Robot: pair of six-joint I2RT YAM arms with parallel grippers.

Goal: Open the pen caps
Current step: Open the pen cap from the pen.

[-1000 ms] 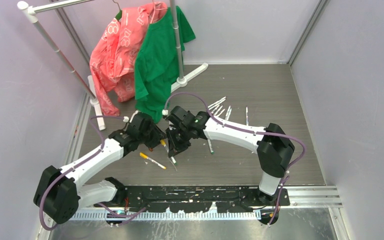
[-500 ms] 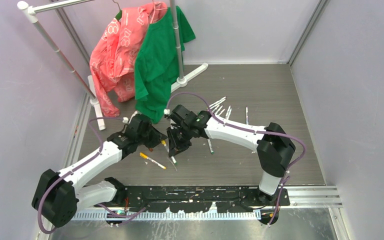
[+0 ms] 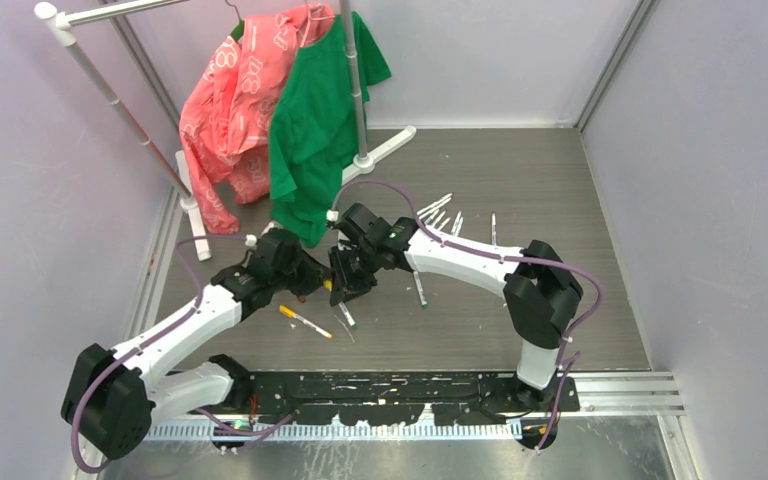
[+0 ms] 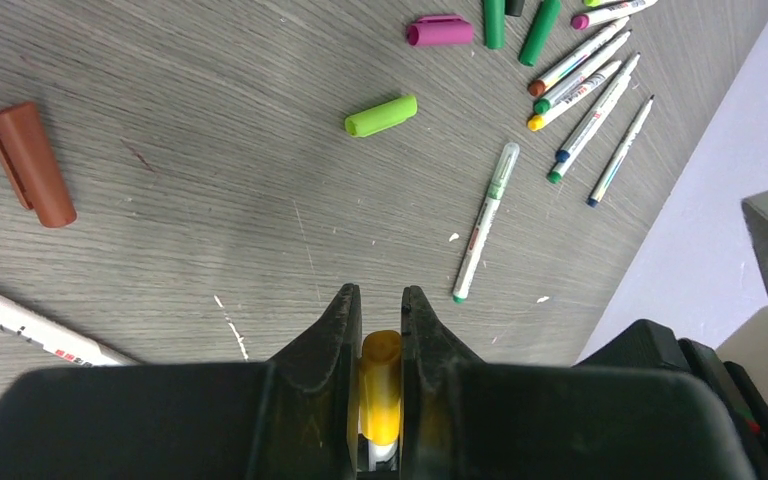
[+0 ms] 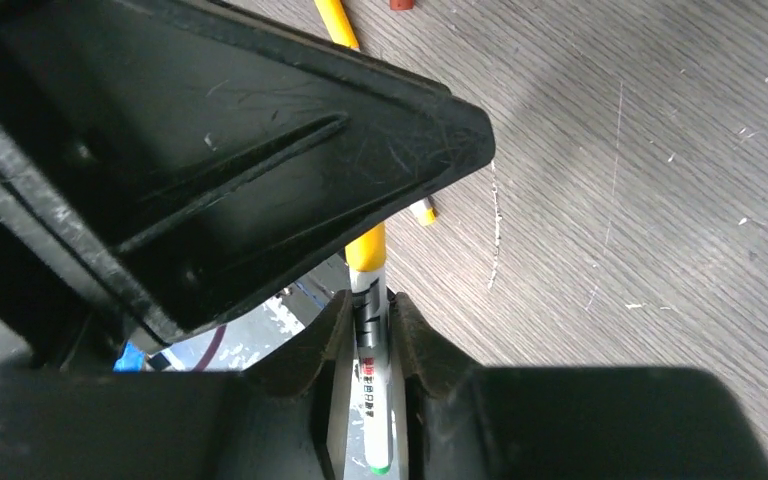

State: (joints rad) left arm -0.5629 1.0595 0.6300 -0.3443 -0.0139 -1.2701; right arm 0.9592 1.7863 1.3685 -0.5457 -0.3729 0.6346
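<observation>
My left gripper is shut on the yellow cap of a pen. My right gripper is shut on that pen's white barrel, whose yellow cap runs into the left gripper's black body. In the top view the two grippers, left and right, meet tip to tip above mid-table. Loose caps lie on the table: brown, light green, magenta. Several pens lie in a fan beyond them.
A yellow-tipped pen lies just in front of the grippers. Another pen lies under the right arm. A clothes rack with a pink shirt and a green shirt stands at the back left.
Both grippers have barely moved, and the left one has closed on the pen.
</observation>
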